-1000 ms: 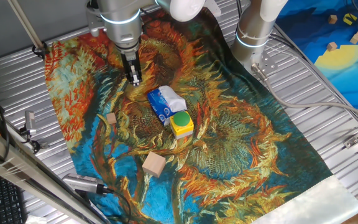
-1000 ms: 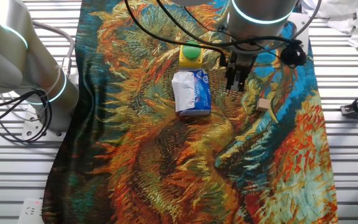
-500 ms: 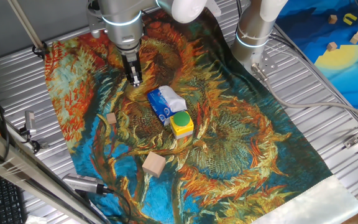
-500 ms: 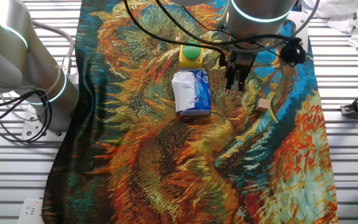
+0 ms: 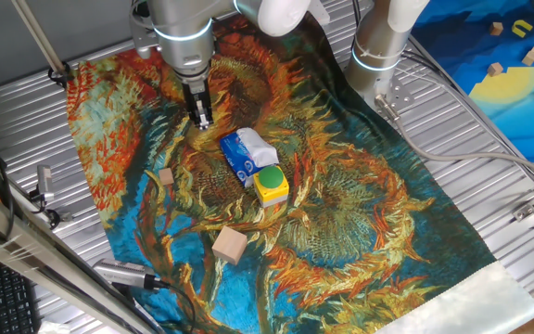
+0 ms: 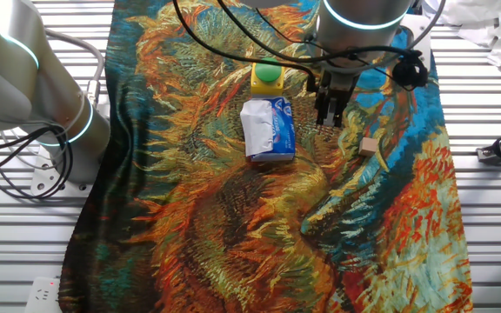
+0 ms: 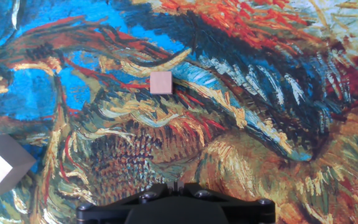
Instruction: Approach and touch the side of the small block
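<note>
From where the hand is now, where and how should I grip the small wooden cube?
Pinch the small cube across two opposite flat side faces, coming straight down from above. It lies flat on the cloth with open space all around. The hand looks closed; open it first.

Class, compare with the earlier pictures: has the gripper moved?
No. In both fixed views the gripper has stayed in place in the picture, judged against the tissue pack; it remains apart from the small block.

cloth [image 5: 360, 213]: sunflower painting print in orange, yellow, blue, dark green
small block [image 5: 166, 176]: light brown wood
larger block [image 5: 230, 246]: pale tan wood
toy block [image 5: 271, 186]: yellow, green round top
packet [image 6: 268, 129]: blue and white
table [image 5: 26, 121]: silver, ribbed
</note>
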`<state>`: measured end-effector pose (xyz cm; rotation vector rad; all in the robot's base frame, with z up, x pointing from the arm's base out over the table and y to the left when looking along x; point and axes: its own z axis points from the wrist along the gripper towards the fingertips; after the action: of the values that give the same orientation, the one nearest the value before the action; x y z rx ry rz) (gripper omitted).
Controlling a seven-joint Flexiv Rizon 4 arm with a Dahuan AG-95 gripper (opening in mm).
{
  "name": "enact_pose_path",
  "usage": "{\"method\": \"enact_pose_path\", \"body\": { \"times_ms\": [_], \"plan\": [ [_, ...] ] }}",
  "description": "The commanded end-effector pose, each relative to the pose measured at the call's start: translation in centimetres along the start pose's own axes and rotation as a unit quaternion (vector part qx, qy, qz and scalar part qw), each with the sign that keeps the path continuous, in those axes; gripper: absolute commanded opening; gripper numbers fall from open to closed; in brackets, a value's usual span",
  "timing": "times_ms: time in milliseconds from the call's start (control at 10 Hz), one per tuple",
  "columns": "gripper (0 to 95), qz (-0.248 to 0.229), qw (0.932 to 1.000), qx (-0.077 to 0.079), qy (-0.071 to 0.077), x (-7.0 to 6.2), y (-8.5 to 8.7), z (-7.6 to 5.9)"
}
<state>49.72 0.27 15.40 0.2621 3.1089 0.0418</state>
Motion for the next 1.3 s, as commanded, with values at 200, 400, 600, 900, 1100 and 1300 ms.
{"method": "enact_pose_path", "body": {
  "times_ms": [200, 400, 600, 900, 1100, 1300],
  "plan": [
    [0.0, -0.002, 1.0, 0.001, -0.001, 0.0, 0.0, 0.0],
    [0.0, -0.005, 1.0, 0.001, -0.002, 0.0, 0.0, 0.0],
    [0.0, -0.001, 1.0, 0.001, -0.003, 0.0, 0.0, -0.1],
    [0.0, -0.018, 0.9998, 0.008, -0.001, 0.0, 0.0, 0.0],
    [0.0, -0.027, 0.9996, 0.001, -0.002, -0.2, -0.1, -1.1],
    [0.0, -0.027, 0.9993, 0.02, 0.017, -2.3, -0.3, -4.3]
  ]
}}
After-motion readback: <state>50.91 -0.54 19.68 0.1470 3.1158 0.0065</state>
